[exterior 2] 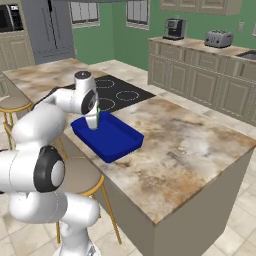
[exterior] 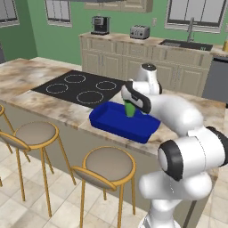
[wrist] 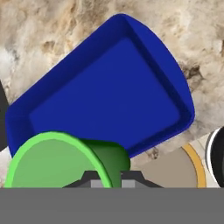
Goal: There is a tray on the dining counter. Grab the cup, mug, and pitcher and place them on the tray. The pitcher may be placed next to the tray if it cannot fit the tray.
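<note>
A: Step in hand?
B: Carrying the cup (wrist: 57, 159) to the tray (wrist: 109, 94). Hand (wrist: 109, 181) clamped on the cup's rim, cup hanging just above the tray's far end, not yet set down.
A: Tray's place?
B: On the dining counter (exterior 2: 190, 145), just beside the cooktop (exterior: 80, 87).
A: Next?
B: Probably lower straight down inside the tray's rim, upright, then let go.

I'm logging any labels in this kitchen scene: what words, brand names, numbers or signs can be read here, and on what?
No readable text.
The blue tray and the green cup held in the pincer are plain.
The coffee machine, toaster and cooktop show no legible marks.
</note>
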Robot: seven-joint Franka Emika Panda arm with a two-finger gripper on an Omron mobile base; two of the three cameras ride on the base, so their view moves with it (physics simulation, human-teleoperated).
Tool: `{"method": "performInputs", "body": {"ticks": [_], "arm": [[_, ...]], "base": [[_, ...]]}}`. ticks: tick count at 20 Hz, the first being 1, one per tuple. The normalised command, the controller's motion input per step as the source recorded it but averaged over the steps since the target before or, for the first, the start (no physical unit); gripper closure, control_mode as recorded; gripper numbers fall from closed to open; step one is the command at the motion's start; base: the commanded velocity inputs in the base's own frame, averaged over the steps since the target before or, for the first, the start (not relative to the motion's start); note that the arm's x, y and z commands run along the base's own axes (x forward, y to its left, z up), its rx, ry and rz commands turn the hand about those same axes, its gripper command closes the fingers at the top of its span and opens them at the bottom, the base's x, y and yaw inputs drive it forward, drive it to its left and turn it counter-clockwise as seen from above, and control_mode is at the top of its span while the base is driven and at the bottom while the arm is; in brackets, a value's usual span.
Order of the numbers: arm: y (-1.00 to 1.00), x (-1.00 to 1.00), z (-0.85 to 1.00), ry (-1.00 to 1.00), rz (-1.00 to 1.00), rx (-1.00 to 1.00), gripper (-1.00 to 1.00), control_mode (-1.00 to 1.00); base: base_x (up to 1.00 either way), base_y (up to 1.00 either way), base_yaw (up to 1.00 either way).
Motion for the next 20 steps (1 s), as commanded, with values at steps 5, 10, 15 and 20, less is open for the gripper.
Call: {"method": "performInputs", "body": {"ticks": [5, 10, 15, 20], "arm": [[0.00, 0.38, -0.27, 0.03, 0.00, 0.00, 1.00, -1.00], [0.03, 0.41, -0.23, 0.00, 0.00, 0.00, 1.00, -1.00], [0.11, 0.44, -0.23, 0.00, 0.00, 0.00, 1.00, -1.00], [0.08, 0.47, -0.24, 0.00, 0.00, 0.00, 1.00, -1.00]], "base": [[0.00, 0.00, 0.00], [0.00, 0.00, 0.00], [0.00, 0.00, 0.00], [0.00, 0.00, 0.00]]}}
